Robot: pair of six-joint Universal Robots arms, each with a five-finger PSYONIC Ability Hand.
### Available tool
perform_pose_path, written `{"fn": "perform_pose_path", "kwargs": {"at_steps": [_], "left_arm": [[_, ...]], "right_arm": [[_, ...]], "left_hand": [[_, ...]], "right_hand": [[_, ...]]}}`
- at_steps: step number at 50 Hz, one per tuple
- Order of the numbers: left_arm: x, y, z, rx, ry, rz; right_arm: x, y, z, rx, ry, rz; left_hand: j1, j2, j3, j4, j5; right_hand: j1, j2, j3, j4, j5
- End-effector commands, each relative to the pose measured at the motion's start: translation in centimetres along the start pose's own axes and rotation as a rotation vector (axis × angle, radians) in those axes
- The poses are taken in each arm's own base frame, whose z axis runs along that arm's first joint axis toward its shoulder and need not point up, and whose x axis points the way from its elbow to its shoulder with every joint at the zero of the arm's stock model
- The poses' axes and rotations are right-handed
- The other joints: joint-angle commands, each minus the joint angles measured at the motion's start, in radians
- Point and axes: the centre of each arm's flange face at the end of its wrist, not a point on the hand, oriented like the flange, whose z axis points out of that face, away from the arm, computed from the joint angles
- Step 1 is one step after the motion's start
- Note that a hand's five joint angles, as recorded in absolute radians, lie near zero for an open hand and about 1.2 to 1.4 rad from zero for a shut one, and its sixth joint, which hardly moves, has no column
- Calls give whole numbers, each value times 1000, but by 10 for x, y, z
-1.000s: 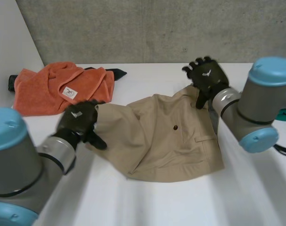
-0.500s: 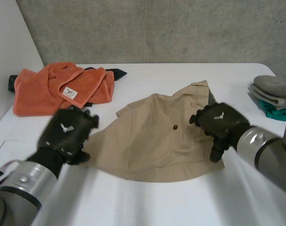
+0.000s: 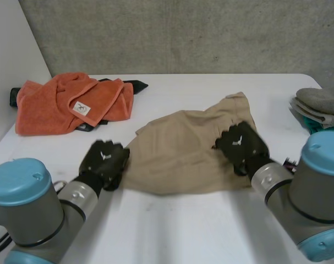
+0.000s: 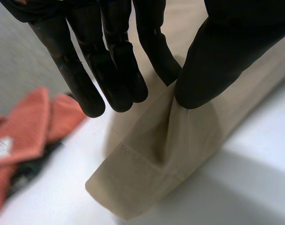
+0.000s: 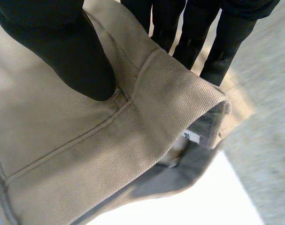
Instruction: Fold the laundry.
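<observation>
**Both hands pinching the tan pants at opposite sides**

Tan pants (image 3: 178,157) are lying bunched at the middle of the white table (image 3: 183,231), one end sticking up toward 1 o'clock.

The left hand (image 3: 104,163) is sitting at the pants' 8 o'clock edge. In the left wrist view this hand (image 4: 109,47) is pinching a raised fold of the pants (image 4: 147,173) between thumb and one finger, with the other fingers hanging straight just beside it.

The right hand (image 3: 241,146) is resting on the pants at about 3 o'clock. In the right wrist view its thumb (image 5: 62,51) is pressing down on the cloth (image 5: 62,140) while the fingers (image 5: 227,33) are reaching behind the waistband edge, so it is gripping that band. The band is gaping open and showing a grey lining with a small white tag (image 5: 191,137).

An orange towel (image 3: 62,102) with a white label (image 3: 81,109) is lying crumpled at the table's 10 o'clock, well apart from the pants. A stack of folded cloths (image 3: 318,104) is sitting at the table's 3 o'clock edge.
</observation>
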Motion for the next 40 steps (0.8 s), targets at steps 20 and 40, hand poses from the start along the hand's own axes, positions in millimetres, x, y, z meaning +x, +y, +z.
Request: {"fn": "perform_pose_path", "kwargs": {"at_steps": [20, 40], "left_arm": [[-112, -329, -136, 979, -407, 13], [-86, -185, 113, 553, -196, 43]], "right_arm": [[194, -245, -128, 574, 439, 84], [135, -79, 67, 124, 283, 300]], "left_hand": [[238, 203, 209, 201, 258], [238, 203, 209, 201, 258]], "right_hand": [[286, 219, 219, 201, 241], [286, 219, 219, 201, 241]]}}
